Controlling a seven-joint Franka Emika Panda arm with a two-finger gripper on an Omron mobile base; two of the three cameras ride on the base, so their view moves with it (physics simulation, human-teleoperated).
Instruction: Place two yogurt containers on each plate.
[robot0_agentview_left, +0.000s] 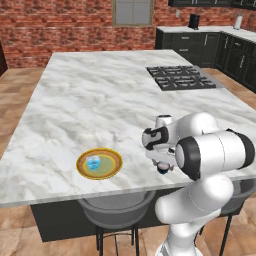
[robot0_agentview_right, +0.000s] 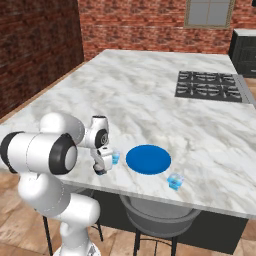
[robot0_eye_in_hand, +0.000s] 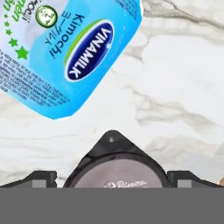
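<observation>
The marble bench (robot0_agentview_left: 100, 95) carries everything. The solid blue plate (robot0_agentview_right: 148, 159) lies bare near its front edge, the yellow-rimmed plate (robot0_agentview_left: 99, 163) holds one pale blue yogurt cup (robot0_agentview_left: 93, 162). Another blue cup (robot0_agentview_right: 175, 181) sits just beside the blue plate. My fingers (robot0_eye_in_hand: 112, 180) stand spread wide either side of the dark yogurt cup (robot0_eye_in_hand: 114, 168), a third blue cup (robot0_eye_in_hand: 65, 48) just beyond it.

rendered home kitchen: marble island counter (robot0_agentview_left: 100, 95) with built-in gas cooktop (robot0_agentview_left: 180, 77), red brick walls (robot0_agentview_left: 60, 25), window (robot0_agentview_left: 132, 11), dark cabinets (robot0_agentview_left: 200, 45), bar stools (robot0_agentview_left: 117, 207) underneath.
</observation>
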